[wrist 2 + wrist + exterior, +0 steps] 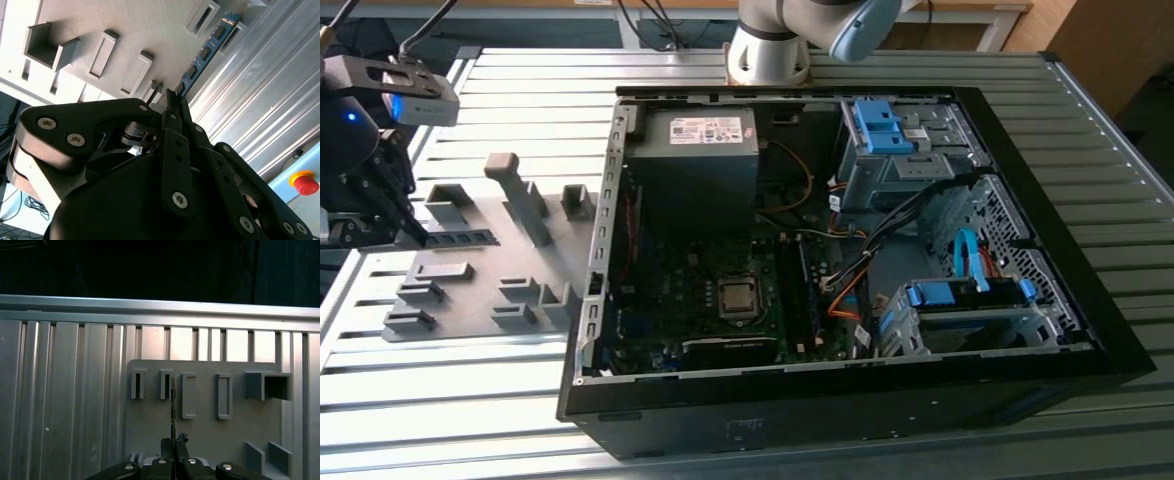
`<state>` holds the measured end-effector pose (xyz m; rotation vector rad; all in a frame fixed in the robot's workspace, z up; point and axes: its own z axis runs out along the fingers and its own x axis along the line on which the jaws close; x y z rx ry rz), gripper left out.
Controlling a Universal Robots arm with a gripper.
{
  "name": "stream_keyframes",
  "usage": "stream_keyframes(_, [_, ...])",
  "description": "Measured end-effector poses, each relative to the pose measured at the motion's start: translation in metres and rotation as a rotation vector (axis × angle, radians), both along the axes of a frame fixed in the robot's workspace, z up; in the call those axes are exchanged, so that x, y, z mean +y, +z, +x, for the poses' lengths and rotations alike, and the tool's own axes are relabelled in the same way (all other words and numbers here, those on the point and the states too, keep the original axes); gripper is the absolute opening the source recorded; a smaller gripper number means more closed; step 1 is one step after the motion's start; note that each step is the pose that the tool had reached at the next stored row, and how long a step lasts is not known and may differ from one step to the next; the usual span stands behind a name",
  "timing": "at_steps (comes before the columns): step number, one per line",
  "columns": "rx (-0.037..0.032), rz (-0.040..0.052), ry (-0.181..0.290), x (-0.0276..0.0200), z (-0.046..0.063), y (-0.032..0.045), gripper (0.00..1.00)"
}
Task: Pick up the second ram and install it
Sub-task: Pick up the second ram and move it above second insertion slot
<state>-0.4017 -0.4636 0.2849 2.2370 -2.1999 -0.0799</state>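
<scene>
Second ram (205, 52): blue-green stick with black chips, pointing away from the gripper (172, 97), whose fingers are clamping tight on its near end. The stick is lying over the grey holder tray (480, 290), its far end reaching a narrow slot; contact cannot be told. The tray is sitting on the ribbed metal table (454, 420), to the exterior view's left of the open computer case (854, 400).

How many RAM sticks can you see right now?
1. The RAM stick is clamped in the claw, at the grey holder tray beside the computer case. Others may be hidden inside the case.
</scene>
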Motion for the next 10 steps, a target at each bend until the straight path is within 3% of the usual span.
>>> stream_keyframes(10, [0.0001,-0.0002,0.000,0.0000,0.0000,0.0027,0.14])
